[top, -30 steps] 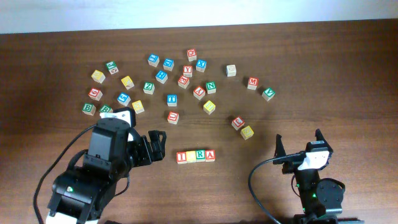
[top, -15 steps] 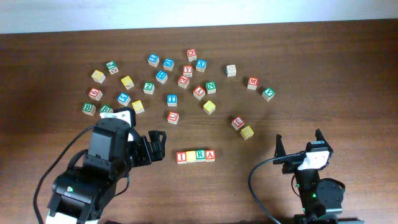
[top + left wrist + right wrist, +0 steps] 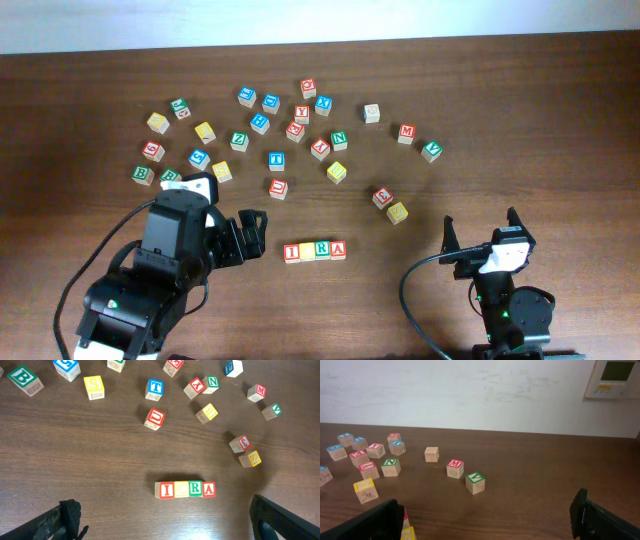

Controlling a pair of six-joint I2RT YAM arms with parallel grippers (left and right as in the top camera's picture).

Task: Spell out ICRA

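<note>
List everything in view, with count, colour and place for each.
ICRA row: four cubes (red I, yellow C, green R, red A), touching side by side, near middle of the table
loose letter cubes: about twenty-six, in red, blue, green, yellow and one pale, scattered beyond the row
table: one, dark brown wood, under everything
wall: one, white, behind the table
wall panel: one, off-white, on the wall at upper right
left gripper: one, black, open and empty, left of the row
right gripper: one, black, open and empty, right of the row

Red I cube (image 3: 165,490), yellow C cube (image 3: 181,489), green R cube (image 3: 195,488), red A cube (image 3: 208,489), dark brown wood-grain table (image 3: 100,460)
</note>
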